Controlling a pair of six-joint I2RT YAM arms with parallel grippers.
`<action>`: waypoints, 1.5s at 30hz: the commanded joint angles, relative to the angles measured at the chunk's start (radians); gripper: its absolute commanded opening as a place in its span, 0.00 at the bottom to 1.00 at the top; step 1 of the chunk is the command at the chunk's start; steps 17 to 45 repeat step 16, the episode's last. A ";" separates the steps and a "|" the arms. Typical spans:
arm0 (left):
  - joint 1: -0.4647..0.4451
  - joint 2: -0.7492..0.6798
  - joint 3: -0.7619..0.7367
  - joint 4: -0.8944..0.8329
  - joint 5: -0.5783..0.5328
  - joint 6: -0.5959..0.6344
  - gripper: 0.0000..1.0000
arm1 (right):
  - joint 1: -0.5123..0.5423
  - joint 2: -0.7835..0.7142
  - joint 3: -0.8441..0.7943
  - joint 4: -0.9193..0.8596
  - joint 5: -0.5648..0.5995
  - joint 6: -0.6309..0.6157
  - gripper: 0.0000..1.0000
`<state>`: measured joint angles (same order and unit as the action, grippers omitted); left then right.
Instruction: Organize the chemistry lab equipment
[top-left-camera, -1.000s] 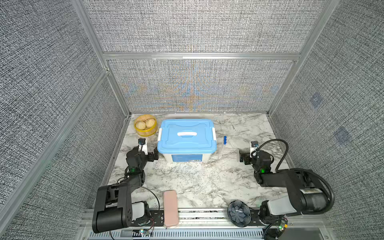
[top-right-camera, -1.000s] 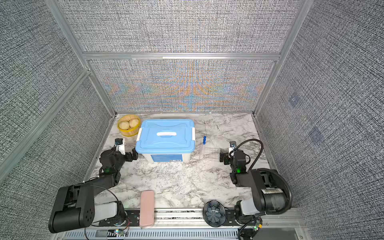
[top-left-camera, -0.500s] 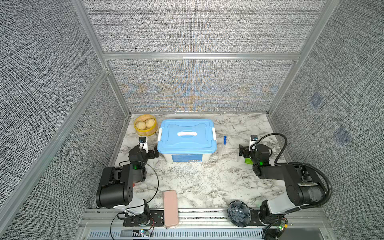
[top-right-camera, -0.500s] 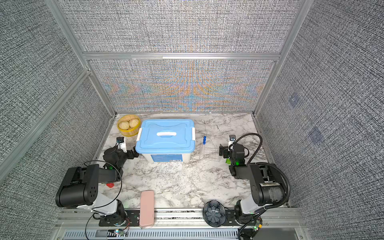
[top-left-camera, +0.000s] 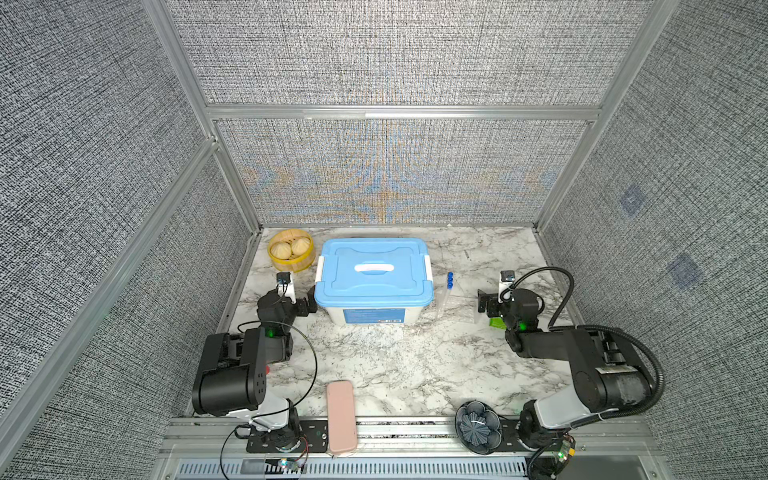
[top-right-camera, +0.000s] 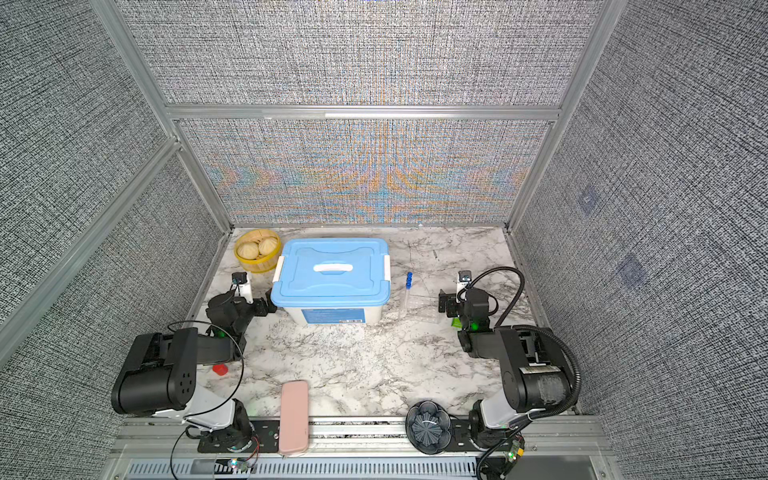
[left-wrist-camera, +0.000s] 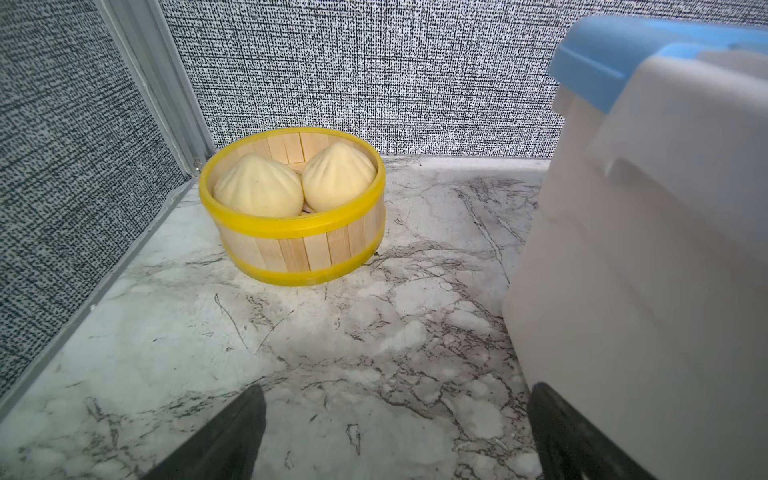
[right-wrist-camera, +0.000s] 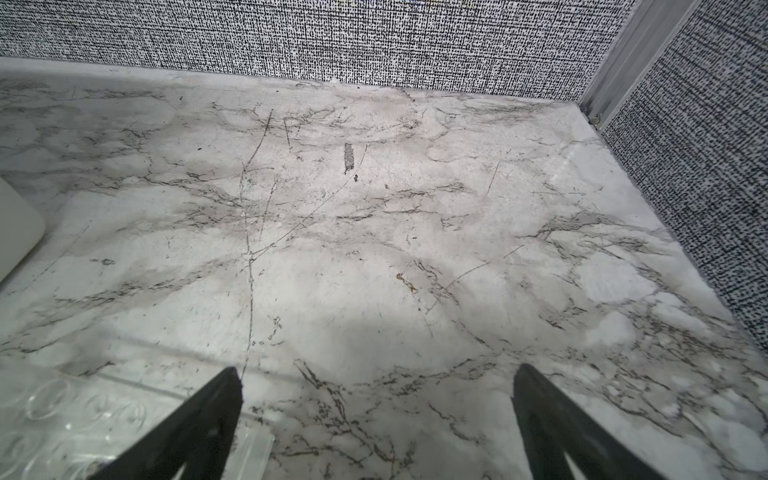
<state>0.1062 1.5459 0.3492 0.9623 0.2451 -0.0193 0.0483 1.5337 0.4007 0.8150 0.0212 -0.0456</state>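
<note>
While both arms sit low on the desk (top-left-camera: 395, 365), each end effector gapes wide with nothing between its fingers. The left end effector (left-wrist-camera: 395, 399) is just beside the blue-lidded box (top-left-camera: 373, 274) and faces the basket (left-wrist-camera: 291, 216). The right end effector (right-wrist-camera: 378, 374) is just beside the clear rack (right-wrist-camera: 62, 415). Blue-capped tubes (top-left-camera: 446, 291) lie along the rack's edge nearest the box; whether on it or beside it, I cannot tell.
</note>
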 joint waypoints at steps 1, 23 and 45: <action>0.000 -0.002 0.002 0.009 -0.002 -0.003 0.99 | 0.001 0.002 0.001 0.018 0.008 0.008 0.99; -0.002 -0.004 0.001 0.009 -0.002 -0.003 0.99 | 0.001 0.000 -0.001 0.024 0.008 0.007 0.99; -0.002 -0.004 0.001 0.009 -0.002 -0.003 0.99 | 0.001 0.000 -0.001 0.024 0.008 0.007 0.99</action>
